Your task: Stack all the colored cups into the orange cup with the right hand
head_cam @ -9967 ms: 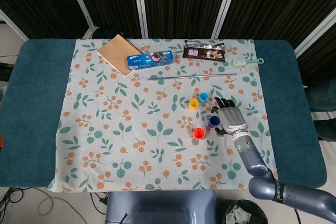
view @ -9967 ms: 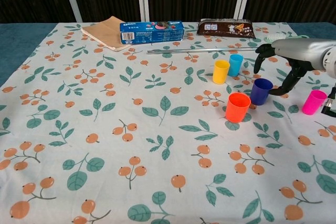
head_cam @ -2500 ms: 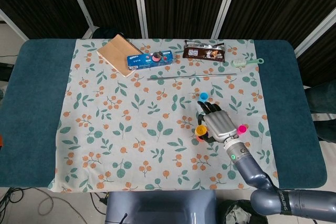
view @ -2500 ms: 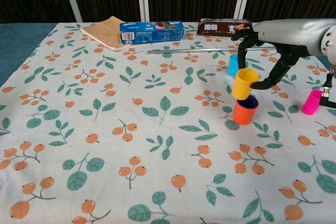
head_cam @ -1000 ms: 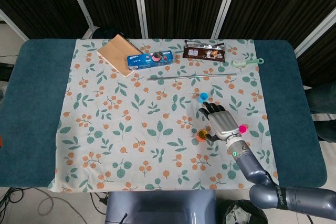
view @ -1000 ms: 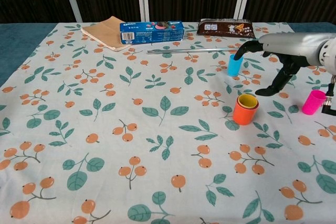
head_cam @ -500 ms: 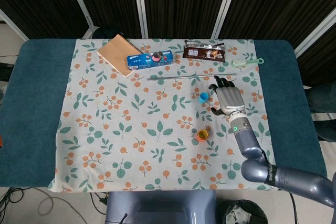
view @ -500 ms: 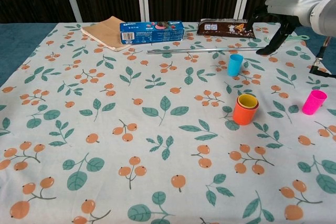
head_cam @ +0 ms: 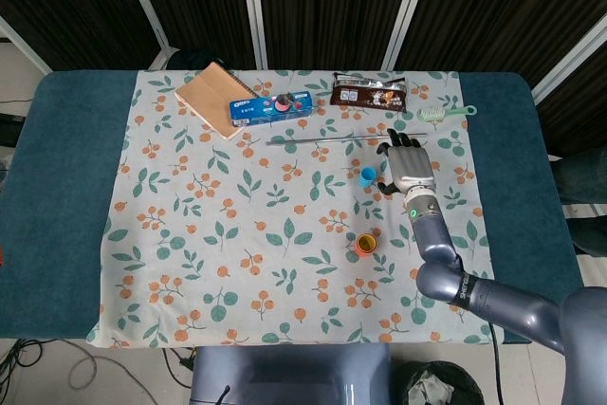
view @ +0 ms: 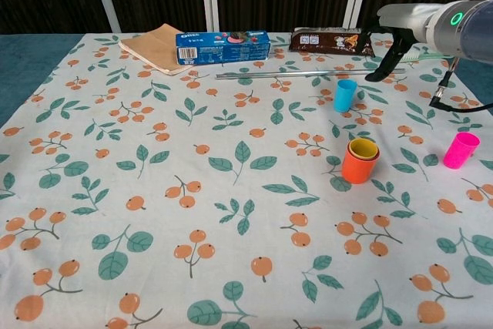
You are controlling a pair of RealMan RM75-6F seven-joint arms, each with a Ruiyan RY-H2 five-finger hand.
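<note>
The orange cup (view: 355, 167) stands on the flowered cloth with the yellow cup (view: 363, 149) nested inside it; from the head view the orange cup (head_cam: 365, 246) lies right of centre. A light blue cup (view: 345, 95) stands upright farther back. A pink cup (view: 461, 149) stands alone at the right; the head view does not show it. My right hand (view: 390, 45) hovers behind and to the right of the blue cup, fingers apart, holding nothing. In the head view the right hand (head_cam: 406, 167) sits just right of the blue cup (head_cam: 368, 174). My left hand appears in neither view.
Along the far edge lie a brown notebook (view: 158, 42), a blue biscuit box (view: 223, 45), a chocolate wrapper (view: 331, 41) and a green brush (head_cam: 446, 113). A thin metal rod (view: 285, 74) lies just behind the blue cup.
My right hand lowered the yellow cup into the orange cup, let go, then moved back to beside the blue cup. Over the last half second it shifted slightly nearer that cup.
</note>
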